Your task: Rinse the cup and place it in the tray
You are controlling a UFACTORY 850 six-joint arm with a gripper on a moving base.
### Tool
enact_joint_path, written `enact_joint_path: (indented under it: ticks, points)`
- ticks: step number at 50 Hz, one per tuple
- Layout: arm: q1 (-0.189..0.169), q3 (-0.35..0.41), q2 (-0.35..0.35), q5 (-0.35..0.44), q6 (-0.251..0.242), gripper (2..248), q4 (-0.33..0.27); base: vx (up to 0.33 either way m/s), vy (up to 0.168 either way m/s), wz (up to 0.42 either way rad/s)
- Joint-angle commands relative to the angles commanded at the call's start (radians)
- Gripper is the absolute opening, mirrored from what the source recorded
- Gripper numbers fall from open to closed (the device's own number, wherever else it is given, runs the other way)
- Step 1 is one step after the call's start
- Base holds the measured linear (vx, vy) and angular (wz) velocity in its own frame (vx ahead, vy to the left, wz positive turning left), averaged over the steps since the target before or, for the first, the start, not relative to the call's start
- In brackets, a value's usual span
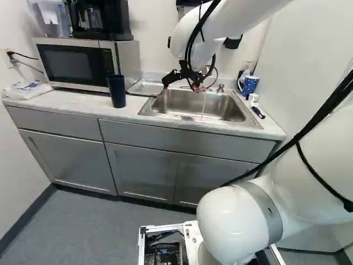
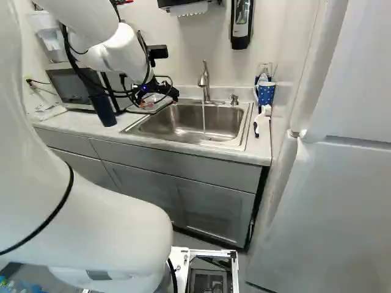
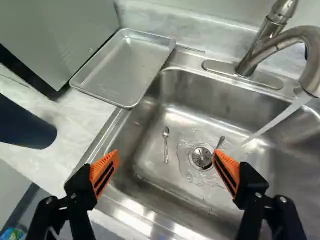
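One pair of jaws, wide open and empty; one cup, standing.
Left base view: dark blue cup (image 1: pixel 116 91), upright on the counter (image 1: pixel 60 102) beside the microwave (image 1: pixel 80 63); a skewed approach could topple it. Right base view: running water (image 2: pixel 204 119), sink (image 2: pixel 183 125); wetted, the cup may slip from a light grip. Wrist view: orange pads (image 3: pixel 103 172) well apart, touching nothing; cup outside them; tray (image 3: pixel 120 67) beyond, its rim liable to catch a cup lowered too soon.
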Motion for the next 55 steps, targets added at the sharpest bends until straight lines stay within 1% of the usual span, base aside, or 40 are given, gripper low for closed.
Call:
enact_joint_path:
  ticks: [17,55]
  points:
    - [0.062,-0.009,-0.01,0.0,0.0,247,0.0,0.0,0.0,0.0]
    - [0.196,-0.054,-0.06,0.0,0.0,247,0.0,0.0,0.0,0.0]
